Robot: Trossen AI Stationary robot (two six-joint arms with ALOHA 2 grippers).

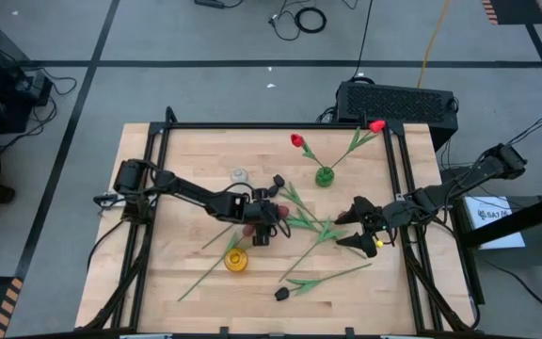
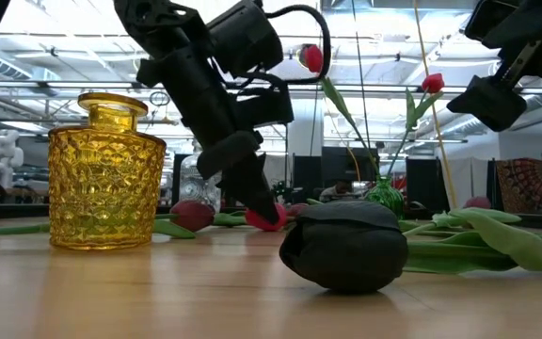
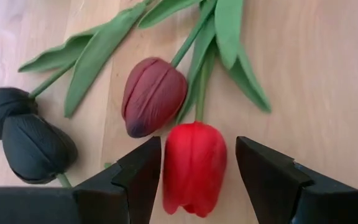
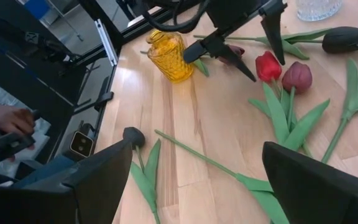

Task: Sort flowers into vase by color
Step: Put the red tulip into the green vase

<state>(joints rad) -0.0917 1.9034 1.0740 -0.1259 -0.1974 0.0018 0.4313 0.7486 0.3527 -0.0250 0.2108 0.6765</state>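
Loose tulips lie flat on the wooden table [image 1: 158,282]. In the left wrist view a bright red head [image 3: 194,167] lies beside a maroon head [image 3: 153,94] and two near-black heads [image 3: 35,149]. My left gripper [image 3: 199,142] is open, pointing down, with one finger on each side of the red head [image 2: 269,218]. My right gripper [image 4: 207,186] is open and empty, hovering over the table's right part [image 1: 365,233]. Two red tulips [image 1: 296,140] stand with their stems in the green vase [image 1: 324,176]. My left gripper stands astride the red tulip's head [image 3: 185,155] from above, slanting down. One finger [image 3: 143,171] lies right beside the head's side, and I cannot tell whether it touches. The other finger [image 3: 263,171] stands apart from it. The head lies on the table.
A yellow glass vase [image 1: 237,261] stands just near of my left gripper, and a clear vase [image 1: 240,175] stands farther back. A near-black tulip [image 1: 282,294] lies by the near edge, its stem running right. A person's hand [image 4: 5,118] shows beyond the table.
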